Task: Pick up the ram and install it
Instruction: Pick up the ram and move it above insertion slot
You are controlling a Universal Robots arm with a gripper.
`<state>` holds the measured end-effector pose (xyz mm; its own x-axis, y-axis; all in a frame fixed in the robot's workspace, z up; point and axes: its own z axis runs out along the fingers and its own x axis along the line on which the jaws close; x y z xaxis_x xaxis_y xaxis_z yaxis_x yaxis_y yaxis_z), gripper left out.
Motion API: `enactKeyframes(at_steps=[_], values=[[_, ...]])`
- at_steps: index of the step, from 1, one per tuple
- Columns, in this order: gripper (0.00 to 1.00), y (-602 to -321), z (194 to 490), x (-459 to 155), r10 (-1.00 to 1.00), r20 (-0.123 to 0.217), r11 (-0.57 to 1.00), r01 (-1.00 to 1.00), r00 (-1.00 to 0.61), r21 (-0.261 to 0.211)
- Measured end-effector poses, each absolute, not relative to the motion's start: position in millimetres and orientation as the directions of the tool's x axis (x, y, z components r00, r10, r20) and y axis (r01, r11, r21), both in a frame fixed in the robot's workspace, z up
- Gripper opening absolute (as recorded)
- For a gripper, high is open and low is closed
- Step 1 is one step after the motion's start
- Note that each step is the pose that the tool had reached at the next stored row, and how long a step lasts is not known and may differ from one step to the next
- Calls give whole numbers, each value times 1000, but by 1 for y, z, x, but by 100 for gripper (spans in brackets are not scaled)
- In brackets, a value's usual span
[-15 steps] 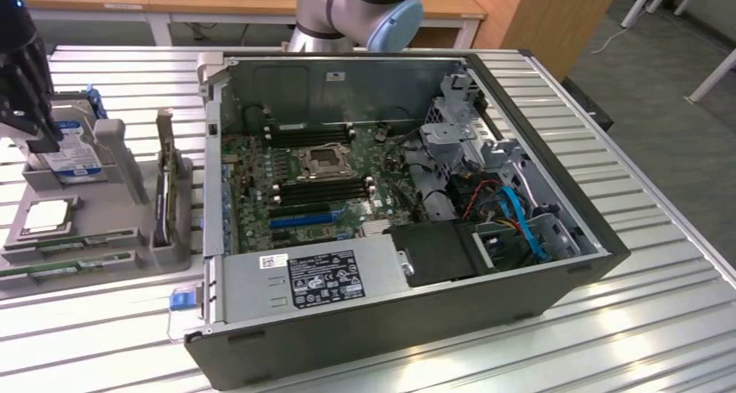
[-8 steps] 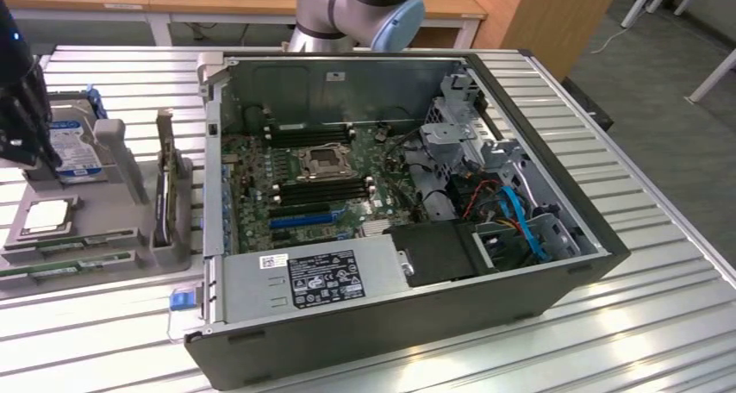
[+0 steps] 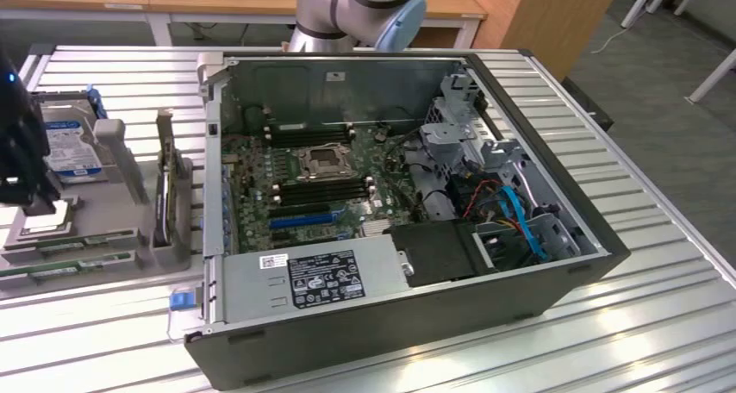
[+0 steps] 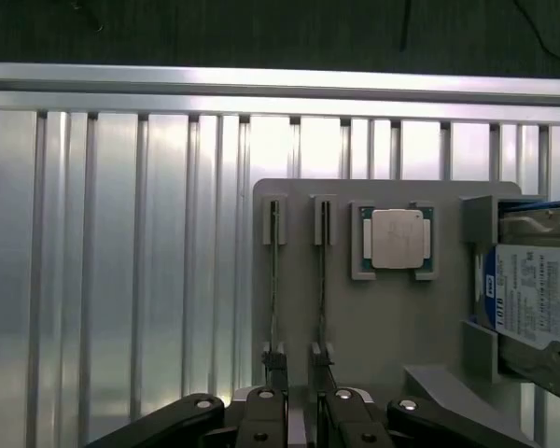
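The ram [image 4: 322, 275] stands in its tray [image 4: 383, 327] just ahead of our partly closed, empty end effector [image 4: 303, 415]. We should centre squarely over it before closing.

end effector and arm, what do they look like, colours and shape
In the wrist view the end effector is black, built of angular linked bars on either side, with round silver pins at the joints. In the exterior view the silvery-grey tubular arm has smooth rounded segments and a light blue cap on its joint.
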<state>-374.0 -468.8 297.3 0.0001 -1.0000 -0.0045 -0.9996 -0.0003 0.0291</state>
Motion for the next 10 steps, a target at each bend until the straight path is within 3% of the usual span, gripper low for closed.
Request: enactKeyframes(at_steps=[10], values=[[24, -476, 279, -374, -1000, -5, -2, -1000, 2, 29]])
